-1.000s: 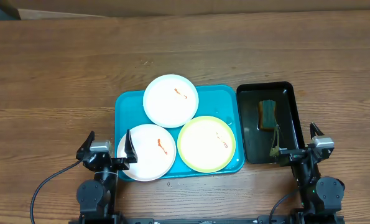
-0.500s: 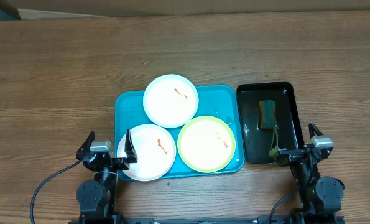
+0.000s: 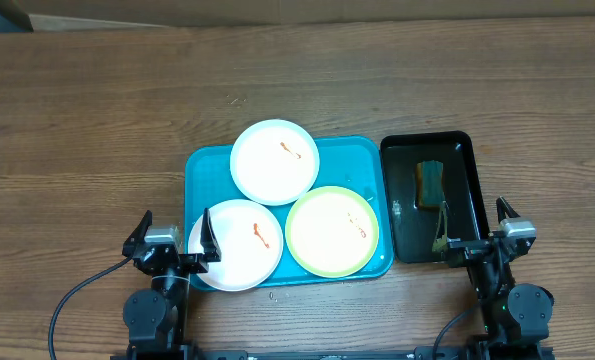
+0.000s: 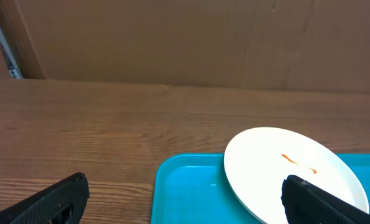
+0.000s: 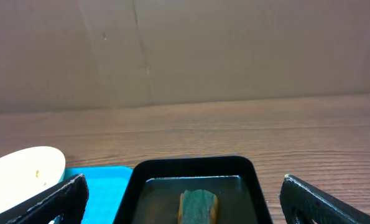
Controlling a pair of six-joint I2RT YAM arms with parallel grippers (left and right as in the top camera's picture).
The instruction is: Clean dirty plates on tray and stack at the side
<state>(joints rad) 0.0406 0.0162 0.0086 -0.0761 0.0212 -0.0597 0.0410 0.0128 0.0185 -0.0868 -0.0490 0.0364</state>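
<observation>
A teal tray (image 3: pixel 202 170) holds three dirty plates, each with an orange-red smear. One white plate (image 3: pixel 274 161) lies at the back. Another white plate (image 3: pixel 239 245) lies at the front left, overhanging the rim. A pale yellow-green plate (image 3: pixel 332 231) lies at the front right. My left gripper (image 3: pixel 174 237) is open and empty at the tray's front left corner; its view shows the tray (image 4: pixel 185 186) and a white plate (image 4: pixel 278 171). My right gripper (image 3: pixel 475 228) is open and empty over the near end of the black tray (image 3: pixel 459 145).
The black tray (image 5: pixel 194 168) to the right of the teal one holds shallow liquid and a green-and-yellow sponge (image 3: pixel 430 183), also in the right wrist view (image 5: pixel 198 205). A brown cardboard wall (image 4: pixel 185 37) stands behind the wooden table (image 3: pixel 97 120).
</observation>
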